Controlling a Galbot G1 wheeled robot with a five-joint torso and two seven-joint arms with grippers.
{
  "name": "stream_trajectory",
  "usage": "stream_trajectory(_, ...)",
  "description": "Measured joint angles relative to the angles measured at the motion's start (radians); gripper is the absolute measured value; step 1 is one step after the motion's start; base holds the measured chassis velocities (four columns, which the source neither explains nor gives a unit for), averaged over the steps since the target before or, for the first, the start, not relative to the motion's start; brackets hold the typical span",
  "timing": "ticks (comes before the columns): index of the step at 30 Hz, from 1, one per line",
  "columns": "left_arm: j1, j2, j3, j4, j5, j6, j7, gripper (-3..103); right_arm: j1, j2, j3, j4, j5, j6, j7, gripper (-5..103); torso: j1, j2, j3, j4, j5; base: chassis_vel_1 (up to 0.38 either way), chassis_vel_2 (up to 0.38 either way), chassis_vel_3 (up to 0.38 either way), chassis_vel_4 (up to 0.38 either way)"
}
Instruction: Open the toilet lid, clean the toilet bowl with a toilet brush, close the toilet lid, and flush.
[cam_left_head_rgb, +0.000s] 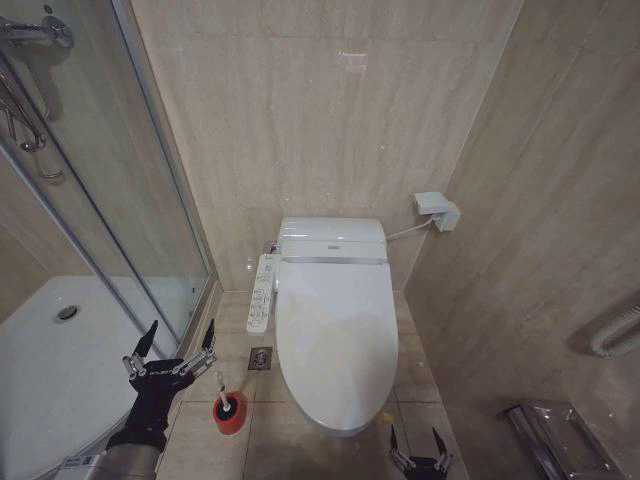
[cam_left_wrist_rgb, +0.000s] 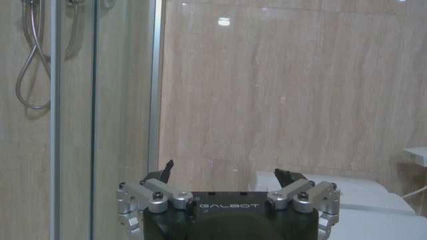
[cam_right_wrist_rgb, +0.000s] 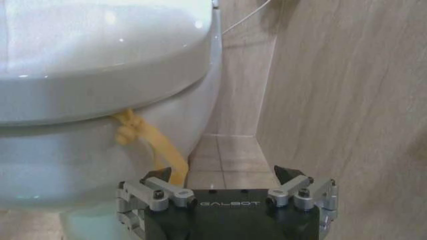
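Two grippers show in our head view, both with fingers spread and nothing between them. Our left gripper (cam_left_head_rgb: 170, 345) hangs over the floor tiles beside the shower glass (cam_left_head_rgb: 120, 200), just above and to the left of the toilet brush (cam_left_head_rgb: 226, 398), whose thin white handle stands in its short red holder (cam_left_head_rgb: 230, 413) on the tiles. Our right gripper (cam_left_head_rgb: 420, 448) sits low at the frame's lower edge, just off the front right of the toilet bowl (cam_left_head_rgb: 340, 425). The toilet lid (cam_left_head_rgb: 335, 330) is glossy white, oval and shut flat, with the button-covered control panel (cam_left_head_rgb: 263, 292) along its left side. A narrow strip of floor separates the bowl from the right wall.

From the left wrist, our left gripper (cam_left_wrist_rgb: 230, 175) stands open before the beige wall, the shower frame close alongside it.

From the right wrist, our right gripper (cam_right_wrist_rgb: 227, 175) is open just below the lid's front edge, where a yellow tag (cam_right_wrist_rgb: 143, 137) hangs down near the fingers without touching them.
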Motion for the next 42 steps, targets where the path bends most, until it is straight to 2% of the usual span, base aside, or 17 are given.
stream_trajectory(5,0.0,0.0,0.0,0.0,0.0,0.0,0.0,100,-0.016,0.008,-0.014,-0.006,0.001,0.003,-0.003,100,0.0,0.0,0.0,-0.0003,-0.0001,0.0,0.0,0.0,0.0)
stream_trajectory(20,0.0,0.0,0.0,0.0,0.0,0.0,0.0,100,0.073,0.021,-0.02,-0.061,-0.048,-0.002,0.036,100,0.0,0.0,0.0,0.0,-0.0001,0.0,0.0,0.0,0.0)
stream_trajectory(42,0.0,0.0,0.0,0.0,0.0,0.0,0.0,100,0.085,0.009,-0.011,-0.068,-0.042,0.005,0.044,100,0.0,0.0,0.0,0.0,-0.0001,0.0,0.0,0.0,0.0)
